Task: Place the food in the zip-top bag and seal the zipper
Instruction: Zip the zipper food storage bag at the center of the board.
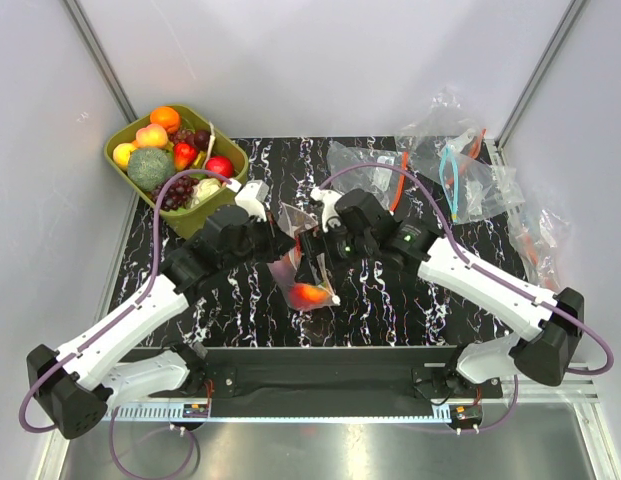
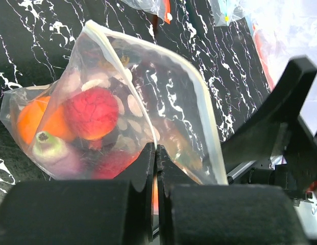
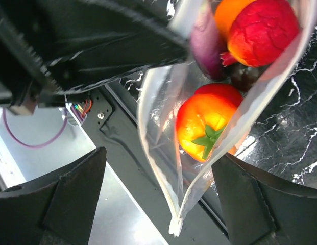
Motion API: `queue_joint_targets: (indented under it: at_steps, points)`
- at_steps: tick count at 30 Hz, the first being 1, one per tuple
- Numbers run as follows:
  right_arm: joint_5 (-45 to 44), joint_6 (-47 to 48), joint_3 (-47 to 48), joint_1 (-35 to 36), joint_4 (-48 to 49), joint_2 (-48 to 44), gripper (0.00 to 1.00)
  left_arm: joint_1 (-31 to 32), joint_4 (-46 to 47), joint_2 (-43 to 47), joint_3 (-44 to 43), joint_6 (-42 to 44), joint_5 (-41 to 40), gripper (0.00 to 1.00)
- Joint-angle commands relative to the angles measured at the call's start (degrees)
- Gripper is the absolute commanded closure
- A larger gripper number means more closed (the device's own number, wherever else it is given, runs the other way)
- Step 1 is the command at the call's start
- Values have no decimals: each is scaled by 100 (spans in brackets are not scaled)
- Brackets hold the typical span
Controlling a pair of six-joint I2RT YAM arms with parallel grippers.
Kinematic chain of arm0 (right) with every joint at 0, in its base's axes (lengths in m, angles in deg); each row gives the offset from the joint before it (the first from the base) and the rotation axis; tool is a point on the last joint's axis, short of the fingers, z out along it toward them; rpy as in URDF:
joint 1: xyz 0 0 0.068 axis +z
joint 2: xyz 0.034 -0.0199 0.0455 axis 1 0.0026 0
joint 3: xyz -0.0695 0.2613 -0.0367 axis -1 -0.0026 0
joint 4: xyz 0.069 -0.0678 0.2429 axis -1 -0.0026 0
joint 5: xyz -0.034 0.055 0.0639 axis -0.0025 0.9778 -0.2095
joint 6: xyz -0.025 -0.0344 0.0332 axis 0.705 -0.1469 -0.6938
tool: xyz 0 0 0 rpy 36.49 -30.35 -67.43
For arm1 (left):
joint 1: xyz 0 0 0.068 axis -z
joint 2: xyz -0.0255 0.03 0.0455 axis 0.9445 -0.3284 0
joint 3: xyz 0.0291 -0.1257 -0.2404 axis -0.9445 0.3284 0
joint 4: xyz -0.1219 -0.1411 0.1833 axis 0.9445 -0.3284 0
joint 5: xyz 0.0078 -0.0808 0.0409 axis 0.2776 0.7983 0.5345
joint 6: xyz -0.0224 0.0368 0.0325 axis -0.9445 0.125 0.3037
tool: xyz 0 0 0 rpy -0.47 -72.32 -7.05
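Black, white-veined marble tabletop (image 1: pixel 410 290) below, pale grey walls around. Pinches the zip-top bag (image 1: pixel 290 268) by one lip of its rim in the left gripper (image 2: pixel 156 153), fingers (image 2: pixel 138 171) pressed flat together on the film, and holds it up over the middle of the table, between the two wrists, belly sagging toward the near edge. Holds the right gripper (image 3: pixel 159 168) spread wide, one dark finger on either side of a bag corner, seemingly the meeting point of the two lips, clamping nothing. Puts the zipper (image 2: pixel 196 92) right between those parted fingers, hence nearer the right arm; left arm tied up as anchor. Long axis of the strip: a curved line from that corner back toward the left pinch, lips bowed well apart, mouth gaping. Probably calls for closing across the strip at the corner, then sliding along it toward the left fingers; risks skidding off slick film or catching only one lip. Inside, heaped at the bottom, the food (image 1: pixel 310 294): glossy, hard-looking toy pieces, namely a round orange-red tomato (image 3: pixel 206 120) with green calyx, a bumpy red fruit (image 2: pixel 92 112), a smooth orange (image 2: pixel 38 122), a purple bulb (image 2: pixel 53 150) with a pale green tip. Thin, clear, crinkly film printed with white dots; milky, stiffer strip along the edge. Farther back, olive-green tub (image 1: pixel 112 150) with more produce, plus spare clear bags (image 1: pixel 460 175) at the right.
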State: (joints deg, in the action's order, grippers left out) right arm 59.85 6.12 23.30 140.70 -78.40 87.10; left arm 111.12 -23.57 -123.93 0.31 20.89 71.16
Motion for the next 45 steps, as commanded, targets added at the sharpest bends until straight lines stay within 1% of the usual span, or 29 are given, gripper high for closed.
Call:
queue_joint_targets:
  at_steps: [1,5,8,10,12,13,15,16,18,19,20,21,22,23,24,25,26,27,28,30,33,36,38,39,40,41,42,44,45]
  points:
    - [-176,297,83,285,210,-63,10,-22,339,-62,-251,-50,-116,100]
    - [-625,429,223,522,114,69,9,-22,418,-98,-321,-182,-160,100]
    - [-1064,455,329,601,-27,192,11,-22,515,-107,-374,-261,-117,100]
    - [-1388,464,347,680,-45,289,14,-22,533,-124,-409,-296,-125,100]
    - [-1478,491,347,733,-62,368,16,-22,533,-116,-445,-323,-160,100]
    - [-1792,491,355,751,-71,394,19,-22,533,-115,-454,-331,-204,100]
    - [-2005,499,355,821,-106,447,23,-30,550,-89,-454,-349,-195,100]
    - [-2223,491,355,847,-115,456,31,-30,542,-80,-445,-349,-195,99]
    - [-2461,482,294,883,-54,404,41,-22,507,-72,-462,-340,-195,98]
    - [-2506,482,250,891,-10,386,62,-22,489,-72,-462,-323,-204,96]
    - [-2559,473,233,892,43,316,72,-22,480,-54,-462,-314,-196,87]
    - [-2673,464,215,892,78,263,81,-22,445,-45,-471,-288,-195,84]
    - [-2700,464,171,892,104,237,88,-30,410,-45,-515,-218,-352,80]
    - [-2709,490,162,900,166,141,97,-30,340,-28,-559,-182,-406,69]
    - [-2709,543,153,900,166,114,100,-30,200,16,-585,-113,-459,65]
    - [-2648,691,153,892,149,70,100,-56,120,51,-725,106,-520,61]
    - [-2587,797,162,900,114,0,100,-65,24,130,-804,247,-573,43]
    - [-2473,938,162,892,96,-44,100,-74,-221,165,-910,388,-634,32]
    - [-2185,1270,153,892,52,-97,100,-92,-388,201,-1015,633,-826,23]
    - [-1850,1527,75,892,87,-352,100,-109,-888,271,-1410,810,-1134,2]
    - [-1375,1975,-13,900,78,-712,100,-118,-1171,376,-1710,1223,-1067,1]
    - [-1233,2335,56,892,-53,-915,100,-118,-1409,403,-1939,1627,-969,1]
    - [-1101,2547,39,892,-150,-1028,100,-118,-1392,534,-1913,2215,-899,1]
    - [-883,2660,22,892,-202,-1047,100,-118,-1279,613,-1756,2443,-855,1]
    - [-803,2853,-5,892,-229,-1082,100,-127,-1208,710,-1676,2785,-829,1]
    - [-723,2968,-31,883,-282,-1099,100,-118,-1112,911,-1553,2945,-811,1]
    - [-583,3143,-75,891,-282,-1117,100,-118,-902,1017,-1335,3295,-602,1]
    - [-521,3250,-119,891,-308,-1126,100,-118,-672,1333,-1088,3674,-303,1]
    - [-329,3459,-119,883,-343,-1126,100,-118,-436,1448,-982,3937,-31,1]
